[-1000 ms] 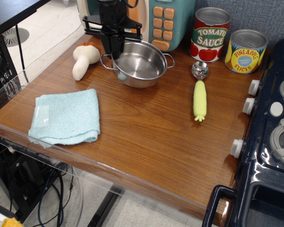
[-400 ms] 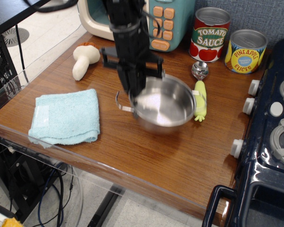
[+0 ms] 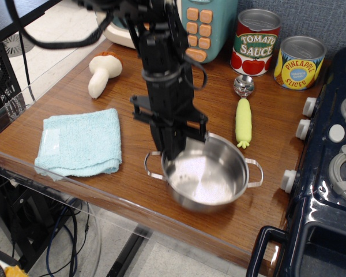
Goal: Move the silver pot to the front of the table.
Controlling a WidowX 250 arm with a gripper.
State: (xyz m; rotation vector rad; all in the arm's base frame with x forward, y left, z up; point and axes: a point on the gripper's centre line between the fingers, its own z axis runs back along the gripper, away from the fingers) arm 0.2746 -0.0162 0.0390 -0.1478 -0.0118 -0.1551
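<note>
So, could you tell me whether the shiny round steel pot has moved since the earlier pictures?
Yes. The silver pot has come forward from beside the tomato sauce can toward the table's front edge, the gripper on its rim.

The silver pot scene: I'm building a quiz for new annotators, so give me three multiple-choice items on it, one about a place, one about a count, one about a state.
1. Where is the silver pot?
A. At the back beside the cans
B. Near the front edge of the table
C. On the blue cloth

2. How many labelled tin cans stand at the back?
A. One
B. Two
C. Four

3. What is the gripper doing?
A. Gripping the pot's rim
B. Hovering open over the cloth
C. Holding the scoop

Answers:
1. B, the pot sits close to the clear front edge strip, far from the cans.
2. B, a tomato sauce can and a pineapple slices can.
3. A, its fingers come down onto the pot's left rim.
</note>
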